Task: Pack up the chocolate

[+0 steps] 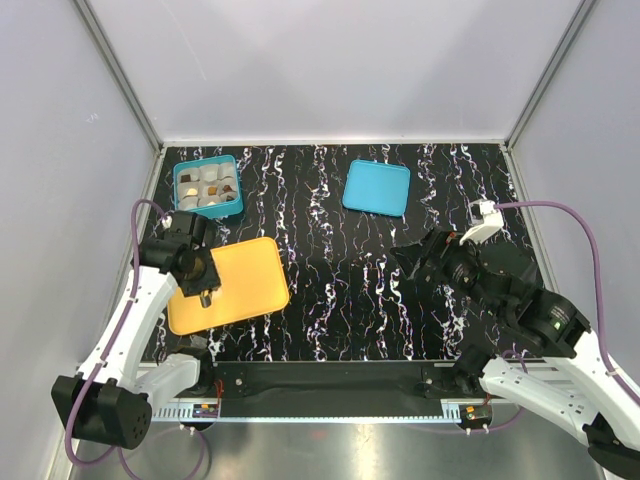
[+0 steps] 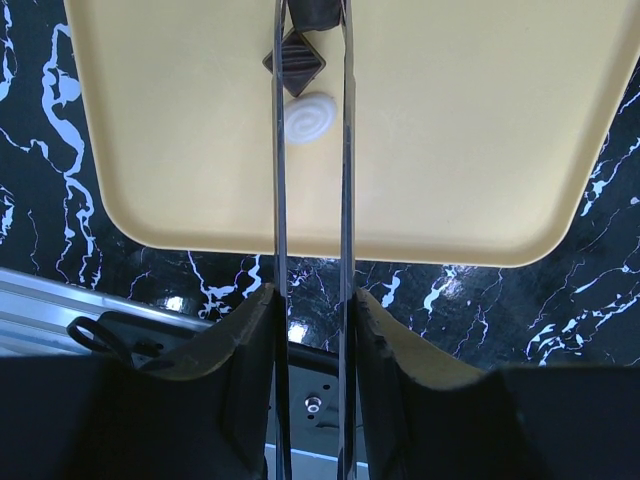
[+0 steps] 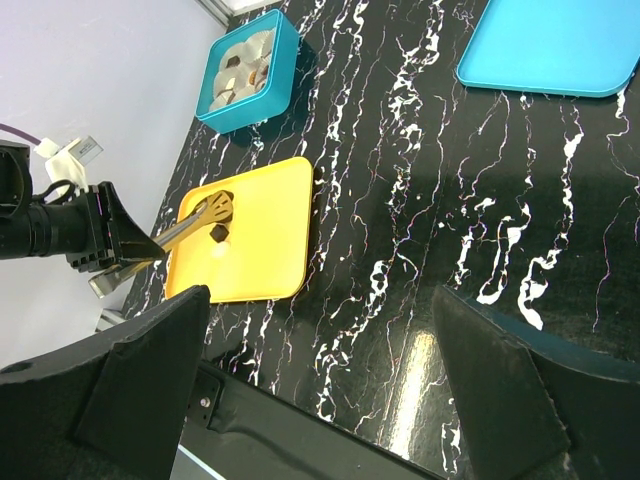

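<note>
- Black table (image 1: 340,290) is seen under a tray (image 2: 480,150).
- A pair of tongs is clamped in the left gripper (image 1: 205,296), tips at the chocolates; the right gripper (image 3: 322,300) is spread open.
- Light, brittle — sides are to be pinched softly.

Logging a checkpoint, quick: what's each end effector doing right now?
Left end effector: holding tongs over the orange tray's chocolates; whether they grip one cannot be told.
Right end effector: open, empty.
</note>
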Robot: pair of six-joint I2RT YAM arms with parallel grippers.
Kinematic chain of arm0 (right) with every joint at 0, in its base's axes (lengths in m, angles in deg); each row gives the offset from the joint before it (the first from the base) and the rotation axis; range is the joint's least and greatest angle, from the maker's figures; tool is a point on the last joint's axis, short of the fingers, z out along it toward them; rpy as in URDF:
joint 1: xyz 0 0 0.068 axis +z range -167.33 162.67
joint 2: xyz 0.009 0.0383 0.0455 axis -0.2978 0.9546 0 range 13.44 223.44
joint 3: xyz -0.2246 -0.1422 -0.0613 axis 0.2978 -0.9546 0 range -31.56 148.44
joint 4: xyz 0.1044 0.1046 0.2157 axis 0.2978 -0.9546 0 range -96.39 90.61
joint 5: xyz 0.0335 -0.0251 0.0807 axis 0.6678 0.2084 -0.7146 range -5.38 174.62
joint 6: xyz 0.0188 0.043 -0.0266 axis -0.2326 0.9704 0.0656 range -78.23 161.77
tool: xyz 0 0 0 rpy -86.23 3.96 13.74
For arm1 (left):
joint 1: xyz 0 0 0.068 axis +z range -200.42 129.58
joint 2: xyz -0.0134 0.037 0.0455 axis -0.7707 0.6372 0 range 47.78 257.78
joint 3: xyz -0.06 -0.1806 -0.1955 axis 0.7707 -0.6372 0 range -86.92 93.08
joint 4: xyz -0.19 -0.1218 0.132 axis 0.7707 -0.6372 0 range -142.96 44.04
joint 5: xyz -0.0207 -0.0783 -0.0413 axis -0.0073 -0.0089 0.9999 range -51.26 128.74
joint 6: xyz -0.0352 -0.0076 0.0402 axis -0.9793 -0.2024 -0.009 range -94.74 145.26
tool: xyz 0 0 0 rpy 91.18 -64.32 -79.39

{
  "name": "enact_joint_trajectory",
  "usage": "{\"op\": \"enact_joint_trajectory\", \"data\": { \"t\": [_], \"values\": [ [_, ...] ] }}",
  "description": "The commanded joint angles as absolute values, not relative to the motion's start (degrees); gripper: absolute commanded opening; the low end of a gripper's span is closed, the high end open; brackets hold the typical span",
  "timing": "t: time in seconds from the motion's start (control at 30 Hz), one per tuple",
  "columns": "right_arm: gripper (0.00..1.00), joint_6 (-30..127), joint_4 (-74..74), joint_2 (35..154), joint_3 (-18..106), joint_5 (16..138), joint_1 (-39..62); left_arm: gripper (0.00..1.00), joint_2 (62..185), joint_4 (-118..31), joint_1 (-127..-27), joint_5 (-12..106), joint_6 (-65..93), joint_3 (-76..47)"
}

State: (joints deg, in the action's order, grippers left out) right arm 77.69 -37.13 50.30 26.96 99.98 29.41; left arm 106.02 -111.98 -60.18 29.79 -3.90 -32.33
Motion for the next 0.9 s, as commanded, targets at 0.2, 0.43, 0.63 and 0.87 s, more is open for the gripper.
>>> {"op": "enact_joint_trajectory", "data": {
  "t": [0.2, 0.43, 0.63, 0.87],
  "values": [
    [1.00, 77.9, -36.6, 49.8, 27.5, 100.1, 29.2, 0.32, 105.2, -115.6, -60.4, 27.8, -3.7, -25.1],
    [1.00, 77.7, -37.4, 49.3, 28.1, 100.7, 29.2, 0.31, 106.1, -115.8, -60.4, 29.6, -3.7, -18.8],
    [1.00, 76.8, -37.0, 50.4, 28.6, 101.2, 29.2, 0.32, 113.3, -108.9, -60.3, 26.5, -0.4, -8.4],
    [1.00, 76.7, -35.9, 53.5, 30.0, 99.7, 29.2, 0.32, 130.0, -102.7, -59.6, 22.2, 2.6, 5.7]
  ]
}}
